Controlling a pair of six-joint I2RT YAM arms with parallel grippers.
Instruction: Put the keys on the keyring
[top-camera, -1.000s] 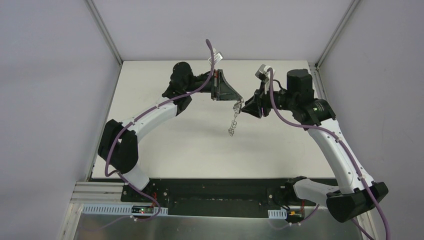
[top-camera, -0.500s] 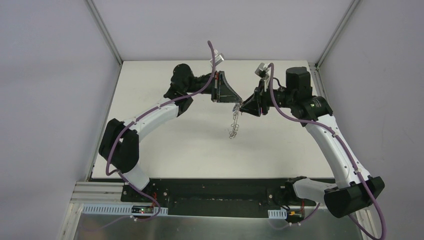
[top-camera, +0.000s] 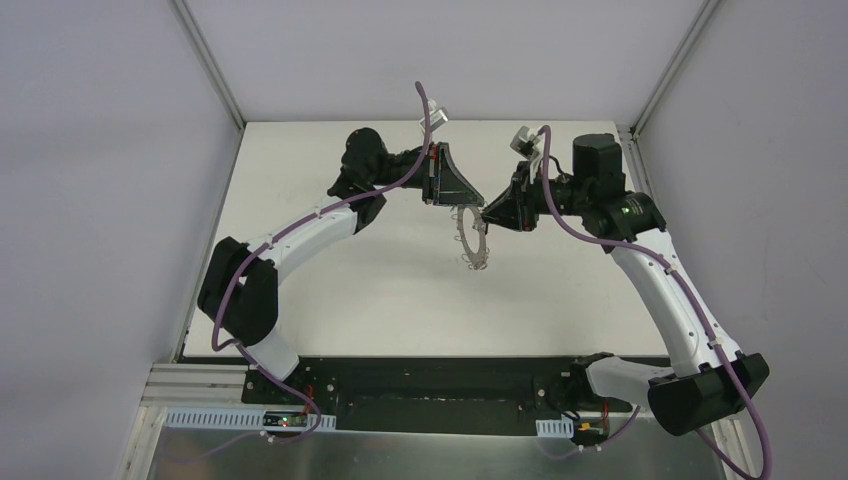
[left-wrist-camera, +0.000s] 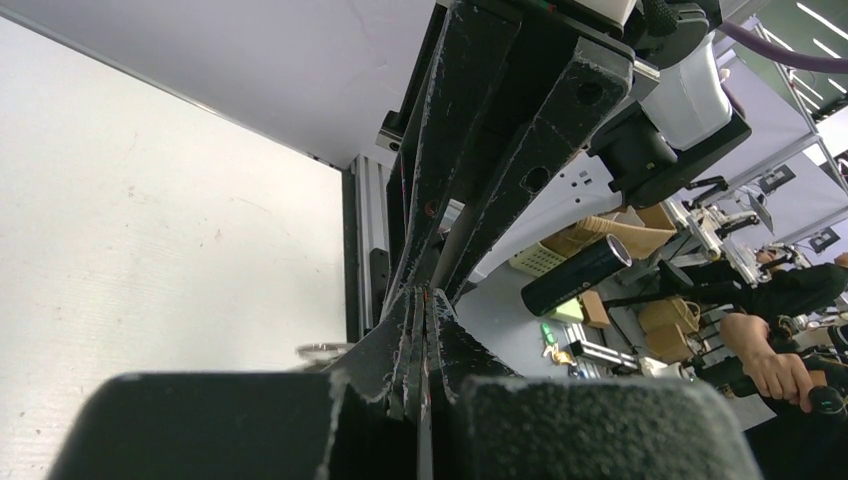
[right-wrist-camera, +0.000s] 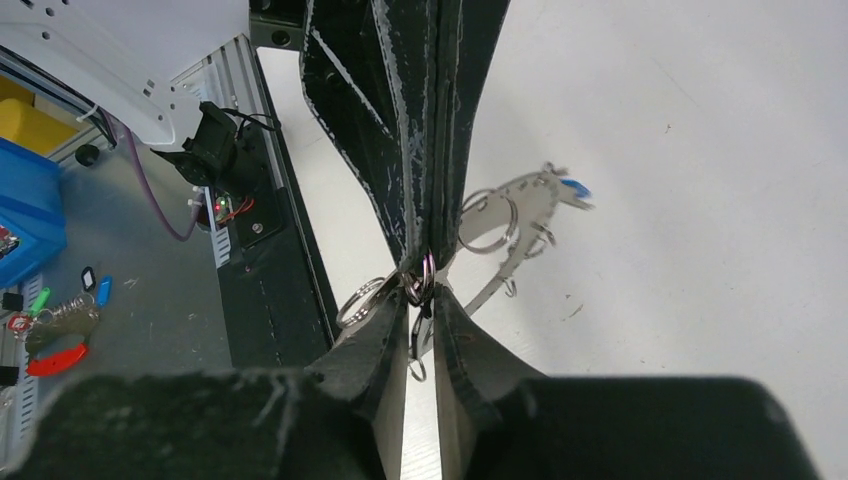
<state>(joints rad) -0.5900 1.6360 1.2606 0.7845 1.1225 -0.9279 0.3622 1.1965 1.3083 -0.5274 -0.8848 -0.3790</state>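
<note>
The keyring (top-camera: 473, 243), a flat grey ring with small wire loops, hangs tilted above the white table (top-camera: 330, 290) between both grippers. My left gripper (top-camera: 470, 206) is shut on one of its top loops; in the left wrist view its jaws (left-wrist-camera: 425, 300) are pressed together and a bit of the ring (left-wrist-camera: 320, 350) shows beside them. My right gripper (right-wrist-camera: 421, 297) meets it tip to tip, its fingers closed to a narrow gap on a small wire loop (right-wrist-camera: 424, 280). Behind hangs the keyring (right-wrist-camera: 523, 205) with a blue-headed key (right-wrist-camera: 574, 187) at its far edge.
A black rail and aluminium frame (top-camera: 430, 380) run along the table's near edge. Grey walls close off the back and both sides. A loose split ring (right-wrist-camera: 362, 300) sticks out beside my right fingertips.
My right gripper has closed down onto a wire loop at the left fingertips. The keyring has swung from hanging edge-on to tilted, showing its round face.
</note>
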